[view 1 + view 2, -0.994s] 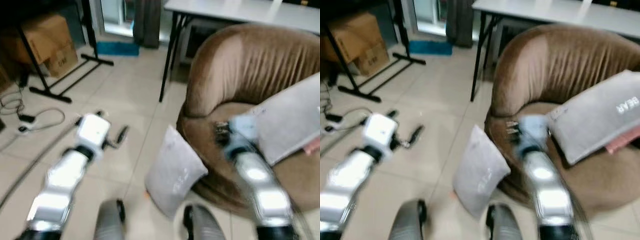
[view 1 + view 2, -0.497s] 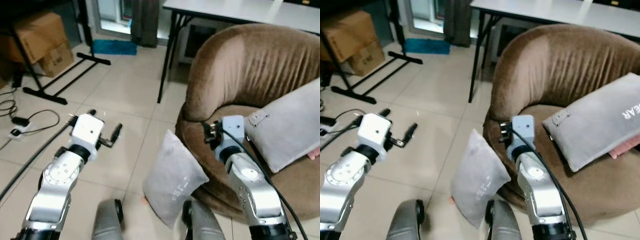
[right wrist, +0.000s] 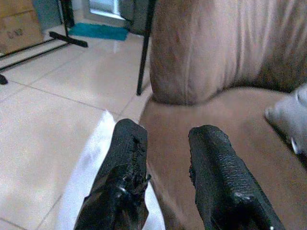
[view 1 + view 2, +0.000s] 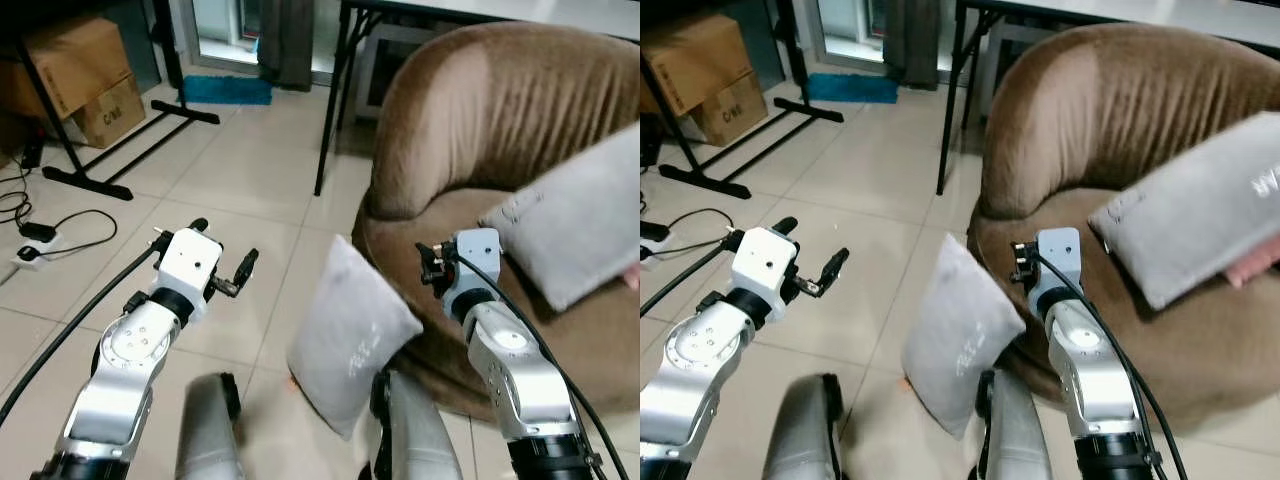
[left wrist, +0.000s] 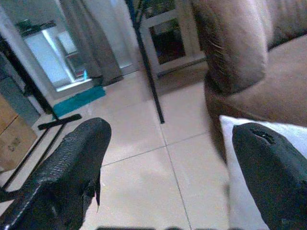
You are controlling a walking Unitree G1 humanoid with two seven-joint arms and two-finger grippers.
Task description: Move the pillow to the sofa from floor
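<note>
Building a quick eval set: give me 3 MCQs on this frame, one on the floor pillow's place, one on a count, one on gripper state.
1. Where does the floor pillow stand?
A. flat under the table
B. propped on edge against the front of the brown sofa
C. on the cardboard box

2. How many grey pillows are in sight?
A. one
B. two
C. four

3. How is the left gripper?
A. open, holding nothing
B. shut on the pillow
C. shut on a cable

Answers:
1 B: its corner rests on the tiles and it leans on the sofa base.
2 B: one on the floor, a second pillow lies on the sofa seat.
3 A: its fingers stand wide apart over bare tiles in the left wrist view.
</note>
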